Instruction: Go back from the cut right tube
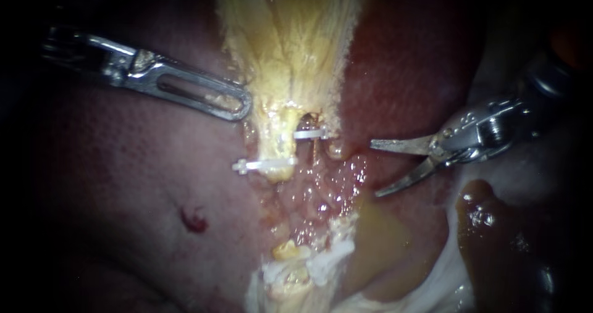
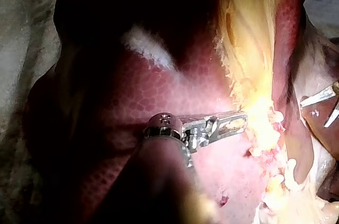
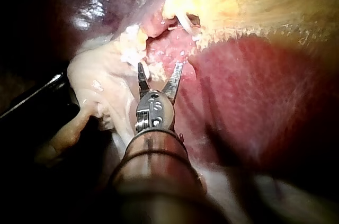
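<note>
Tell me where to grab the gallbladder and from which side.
Grip the gallbladder at its narrow neck, just above the lower clip, coming in from the left instrument's side. The neck is probably slim enough to span there, and that flank looks bare; the other flank carries the upper clip.

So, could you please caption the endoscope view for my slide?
Steel right instrument, blades open, clear of white-clipped yellow tube; left instrument lies beside pale yellow gallbladder.

A pale, creased cloth (image 2: pixel 24 54) carries everything. The liver (image 2: pixel 175 91), dark red and mottled, lies directly on it. In the left wrist view the cloth shows past the liver's edge, rumpled into folds that run alongside it. Whatever lies under the cloth is hidden.
</note>
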`<state>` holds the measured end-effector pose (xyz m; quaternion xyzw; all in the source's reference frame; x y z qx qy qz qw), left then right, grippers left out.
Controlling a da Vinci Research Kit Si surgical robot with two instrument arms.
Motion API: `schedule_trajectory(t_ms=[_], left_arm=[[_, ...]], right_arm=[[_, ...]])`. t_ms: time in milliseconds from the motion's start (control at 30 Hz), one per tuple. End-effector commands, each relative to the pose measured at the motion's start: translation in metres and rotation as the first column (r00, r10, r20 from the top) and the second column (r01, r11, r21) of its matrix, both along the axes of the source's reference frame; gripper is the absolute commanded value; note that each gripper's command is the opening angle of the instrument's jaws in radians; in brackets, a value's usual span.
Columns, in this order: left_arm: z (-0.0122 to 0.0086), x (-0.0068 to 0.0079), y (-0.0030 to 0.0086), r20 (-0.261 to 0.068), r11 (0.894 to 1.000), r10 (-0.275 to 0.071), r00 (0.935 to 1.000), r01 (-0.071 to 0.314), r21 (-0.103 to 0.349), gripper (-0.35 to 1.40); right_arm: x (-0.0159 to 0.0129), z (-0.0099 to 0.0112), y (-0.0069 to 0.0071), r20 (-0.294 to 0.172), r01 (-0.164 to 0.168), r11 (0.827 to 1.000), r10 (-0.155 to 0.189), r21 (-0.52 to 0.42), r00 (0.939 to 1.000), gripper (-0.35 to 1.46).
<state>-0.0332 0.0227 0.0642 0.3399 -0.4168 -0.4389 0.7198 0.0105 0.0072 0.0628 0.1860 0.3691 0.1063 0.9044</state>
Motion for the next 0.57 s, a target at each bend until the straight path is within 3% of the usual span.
schedule_trajectory(t_ms=[33,267,567], left_arm=[[0.0002,-0.0003,-0.0001,0.001,1.000,0.002,1.0000,-0.002,-0.001,-0.35],[0.0013,-0.0014,-0.0011,0.004,1.000,0.016,0.9999,-0.016,-0.006,-0.35],[0.0015,-0.0013,-0.0008,0.005,1.000,0.019,0.9998,-0.019,-0.005,-0.35]], right_arm=[[0.0000,0.0000,0.0000,-0.001,0.000,1.000,0.000,0.001,1.0000,1.45],[-0.0001,0.0000,0.0001,0.001,-0.002,1.000,0.002,0.001,1.0000,1.45],[-0.0001,0.0000,0.0001,0.002,-0.004,1.000,0.004,0.001,1.0000,1.45]])
